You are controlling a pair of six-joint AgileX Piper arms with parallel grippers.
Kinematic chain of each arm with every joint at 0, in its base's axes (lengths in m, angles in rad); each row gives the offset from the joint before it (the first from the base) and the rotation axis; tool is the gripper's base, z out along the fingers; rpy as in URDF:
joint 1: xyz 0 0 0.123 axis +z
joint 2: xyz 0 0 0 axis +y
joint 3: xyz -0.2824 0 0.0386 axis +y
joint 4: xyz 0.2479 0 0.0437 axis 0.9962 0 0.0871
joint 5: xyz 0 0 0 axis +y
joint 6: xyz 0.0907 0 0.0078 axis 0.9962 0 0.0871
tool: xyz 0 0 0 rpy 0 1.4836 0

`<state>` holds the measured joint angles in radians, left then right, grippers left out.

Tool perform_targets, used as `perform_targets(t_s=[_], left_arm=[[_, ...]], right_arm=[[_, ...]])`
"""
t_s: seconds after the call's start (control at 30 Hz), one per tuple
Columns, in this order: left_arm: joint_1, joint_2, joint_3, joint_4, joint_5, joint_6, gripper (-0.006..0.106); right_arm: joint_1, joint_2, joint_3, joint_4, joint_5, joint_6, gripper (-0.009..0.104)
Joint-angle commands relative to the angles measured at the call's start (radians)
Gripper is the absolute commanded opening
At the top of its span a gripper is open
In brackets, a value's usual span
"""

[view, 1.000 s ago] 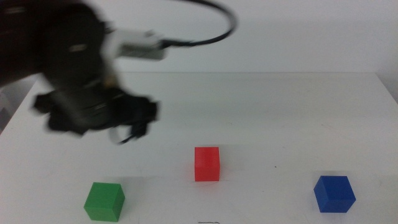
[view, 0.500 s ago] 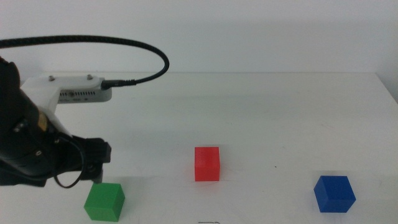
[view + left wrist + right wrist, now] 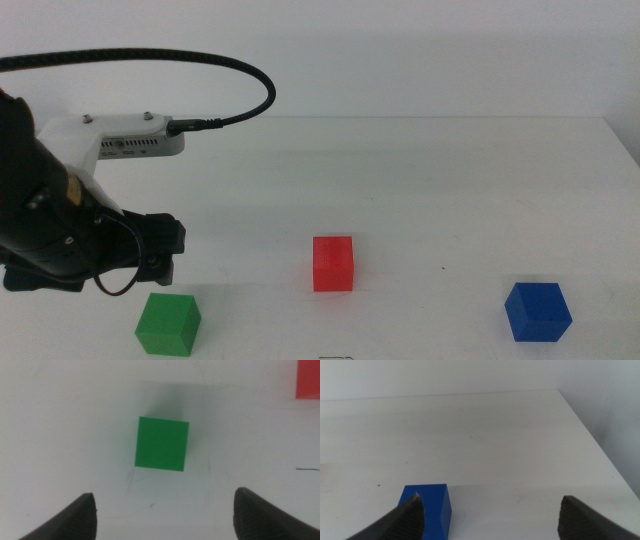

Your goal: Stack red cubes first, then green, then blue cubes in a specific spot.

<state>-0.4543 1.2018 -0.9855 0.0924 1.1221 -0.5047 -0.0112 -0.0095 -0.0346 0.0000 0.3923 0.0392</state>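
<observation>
The left gripper (image 3: 162, 510) has swung in over the green cube (image 3: 168, 323), fingers spread wide and empty (the cube sits centred beneath them on the counter (image 3: 450, 180)). The red cube (image 3: 333, 263) stands alone nearby, so green looks next. The right gripper (image 3: 487, 510) waits, fingers open, beside the blue cube (image 3: 538, 311).

The white table (image 3: 420, 180) fills most of the frame. Three cubes lie directly on it: the green cube (image 3: 168, 323) at lower left, the red cube (image 3: 333, 263) near the lower centre, the blue cube (image 3: 537, 311) at lower right, all well apart.
</observation>
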Motion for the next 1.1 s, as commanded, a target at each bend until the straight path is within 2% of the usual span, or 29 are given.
perform_targets(t_s=[0.0,0.33,0.57,1.07], left_arm=[[-0.002,-0.003,-0.022,0.018,-0.026,0.002,0.094],[0.006,0.152,-0.022,-0.014,-0.118,0.058,0.094],[0.115,0.235,-0.022,-0.175,-0.150,0.251,0.093],[0.129,0.398,-0.022,-0.168,-0.164,0.272,0.093]], right_arm=[[-0.003,-0.023,-0.026,-0.009,-0.073,-0.009,0.080],[-0.003,-0.023,-0.026,-0.009,-0.073,-0.009,0.080],[-0.003,-0.023,-0.026,-0.009,-0.073,-0.009,0.080],[-0.003,-0.023,-0.026,-0.009,-0.073,-0.009,0.080]])
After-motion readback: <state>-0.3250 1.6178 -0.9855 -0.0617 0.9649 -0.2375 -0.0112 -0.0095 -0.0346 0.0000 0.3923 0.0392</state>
